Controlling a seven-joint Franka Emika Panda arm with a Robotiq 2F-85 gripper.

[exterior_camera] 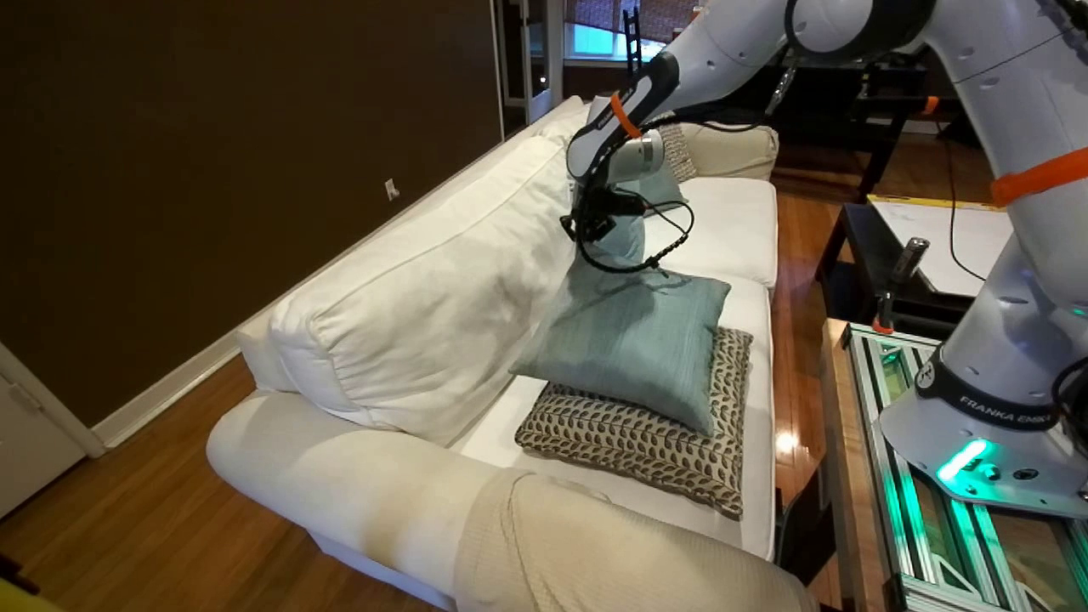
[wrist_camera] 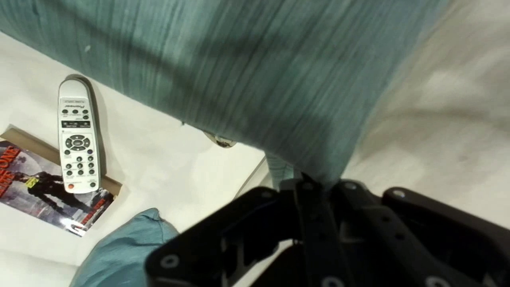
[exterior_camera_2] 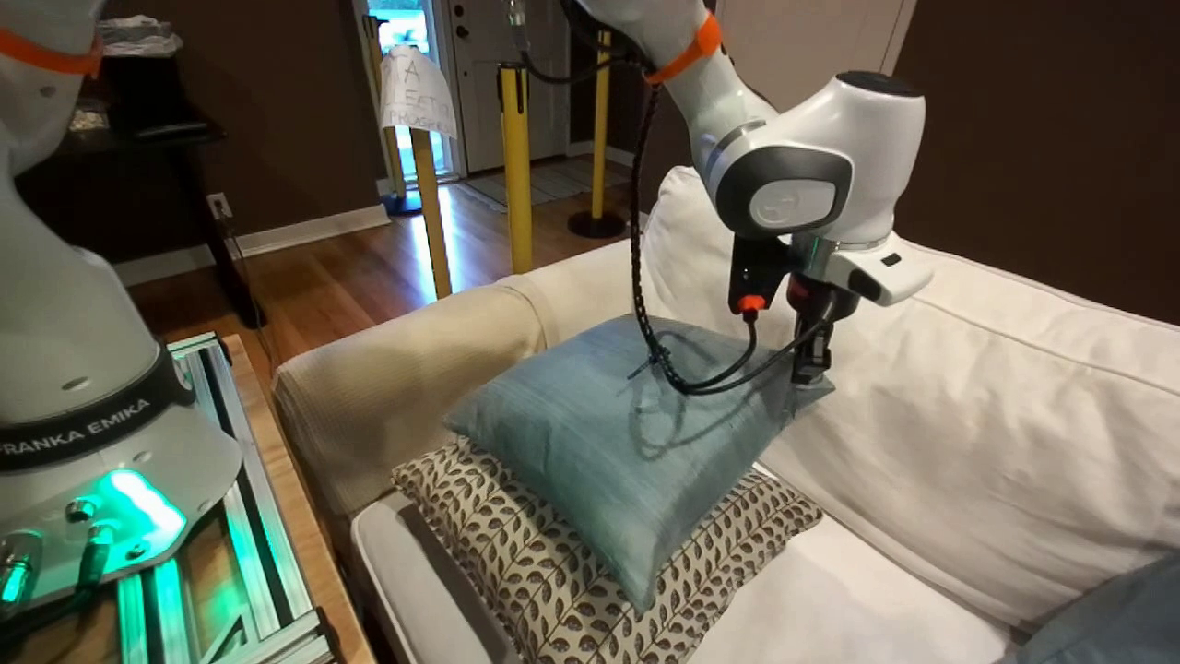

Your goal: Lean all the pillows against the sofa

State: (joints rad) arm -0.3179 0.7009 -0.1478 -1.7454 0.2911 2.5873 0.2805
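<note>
A dark brown wall (exterior_camera: 238, 127) and a shiny wood floor (exterior_camera: 102, 544) are seen around the long white sofa (exterior_camera: 442, 306). Its seat is used as the surface (exterior_camera_2: 857, 590). The blue pillow (exterior_camera_2: 608, 424) is laid on top of a leaf-patterned pillow (exterior_camera_2: 535, 572), close to the rounded arm (exterior_camera_2: 406, 387). One corner of the blue pillow is pinched by the tool (wrist_camera: 327, 186), and the tool's fingers (wrist_camera: 314, 219) are set nearly together around the cloth. The rest of the pillow is spread away from the tool, toward the front of the sofa. The pinched corner is held near the puffy back cushion (exterior_camera_2: 1014, 397), but whether they touch cannot be told. The leaf-patterned pillow is placed just beside the front edge of the surface. Some open room, a strip of bare seat, is left between that pillow and the back cushion. In the wrist view, more white seat is shown, where a white remote (wrist_camera: 79, 135) is laid partly over a flat thing with a picture (wrist_camera: 48, 187). Another blue pillow (wrist_camera: 123, 255) is seen near them. By the far end of the sofa, a speckled pillow (exterior_camera: 680, 153) is partly hidden by the robot arm (exterior_camera: 722, 59).
</note>
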